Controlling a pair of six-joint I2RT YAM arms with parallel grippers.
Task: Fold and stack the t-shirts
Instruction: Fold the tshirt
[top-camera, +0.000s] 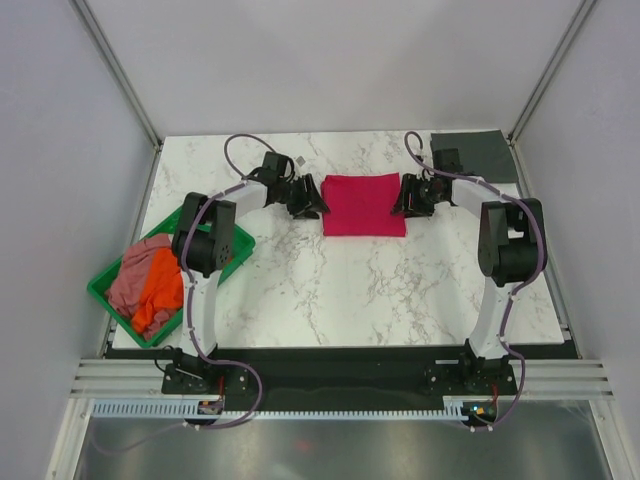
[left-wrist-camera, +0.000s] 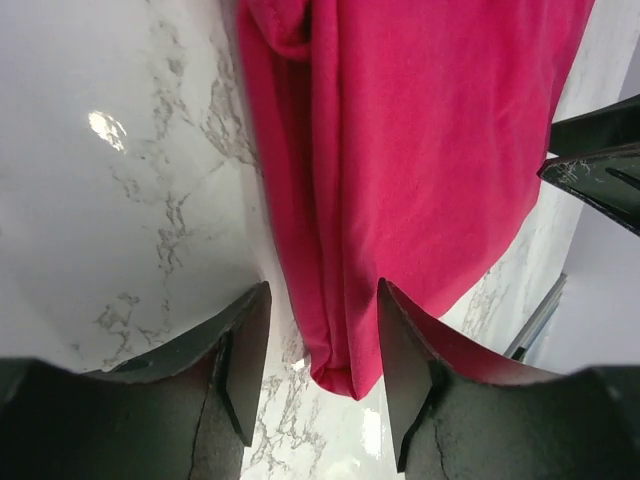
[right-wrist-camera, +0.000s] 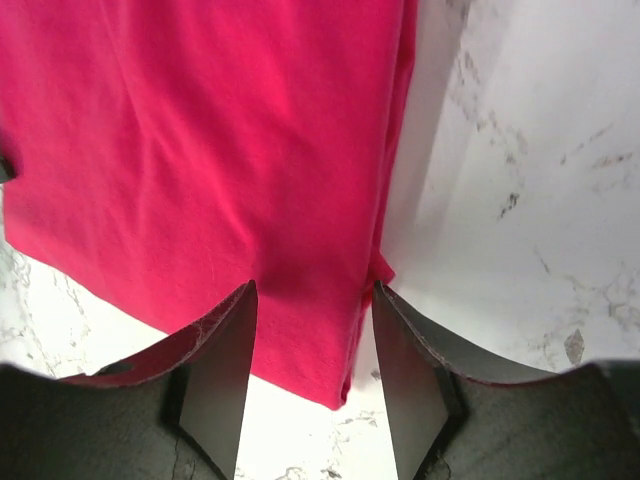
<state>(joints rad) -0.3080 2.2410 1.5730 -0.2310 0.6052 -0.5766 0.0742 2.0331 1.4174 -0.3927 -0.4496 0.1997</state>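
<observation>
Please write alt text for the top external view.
A folded crimson-red cloth t-shirt lies on a white marble-patterned table, the left fingers and right fingers at its sides. A green plastic tray holds a crumpled pink tee and an orange tee.

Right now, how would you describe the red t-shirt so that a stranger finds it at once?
Start at the white marble table, far edge, middle. Between the left gripper and the right gripper lies the crimson-red t-shirt, folded into a flat rectangle. It is the only red cloth here.
</observation>
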